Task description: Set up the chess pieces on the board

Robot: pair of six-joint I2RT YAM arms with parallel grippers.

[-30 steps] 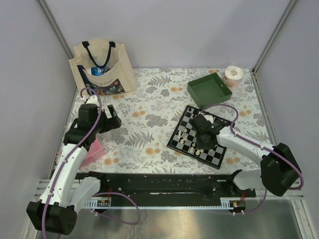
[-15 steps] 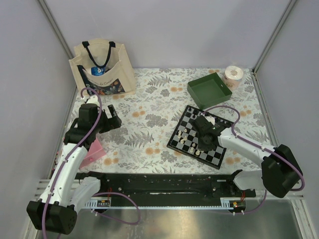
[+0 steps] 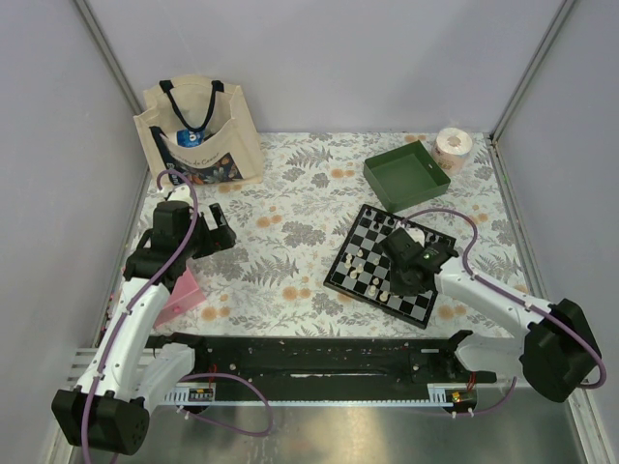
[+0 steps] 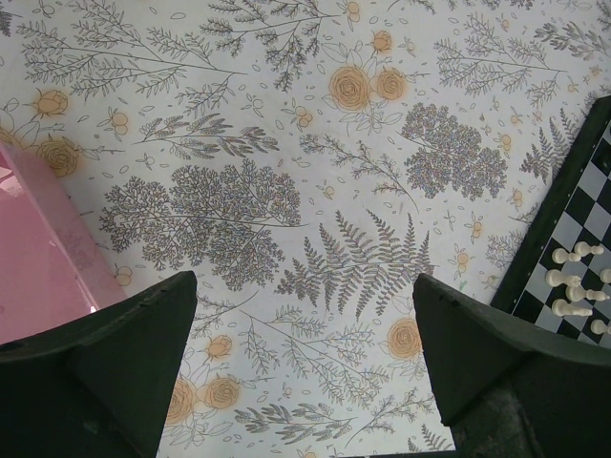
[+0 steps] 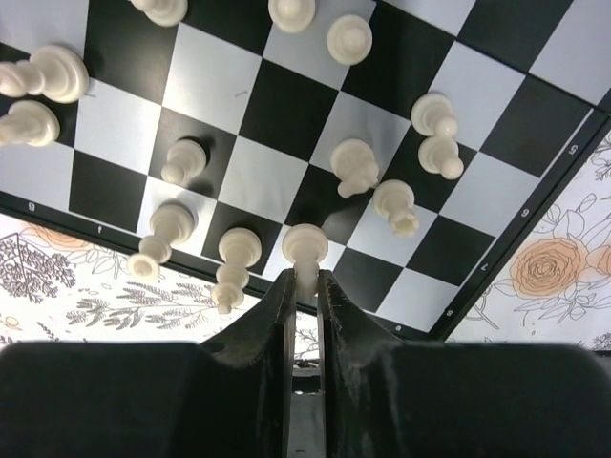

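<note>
The black-and-white board [image 3: 360, 228] lies at the table's right, with several cream-white chess pieces [image 3: 372, 283] standing on its near-left squares. My right gripper [image 5: 305, 279] hangs over the board's near edge [image 5: 277, 105]. It is shut on the stem of one cream-white piece [image 5: 305, 242], whose round base sticks out past the fingertips. Other white pieces [image 5: 354, 166] stand round it. In the top view my right gripper [image 3: 404, 275] hides that piece. My left gripper [image 4: 305, 315] is open above the flowered cloth, well left of the board [image 4: 573, 229]. No black pieces are visible.
A green square tray [image 3: 406, 174] sits behind the board, and a paper roll [image 3: 452, 145] stands at the back right. A cloth tote bag [image 3: 198, 130] stands at the back left. A pink object [image 3: 184, 290] lies under the left arm.
The right gripper's jaws have closed onto the white piece. Its wrist has shifted slightly right over the board. The left arm has not moved.
</note>
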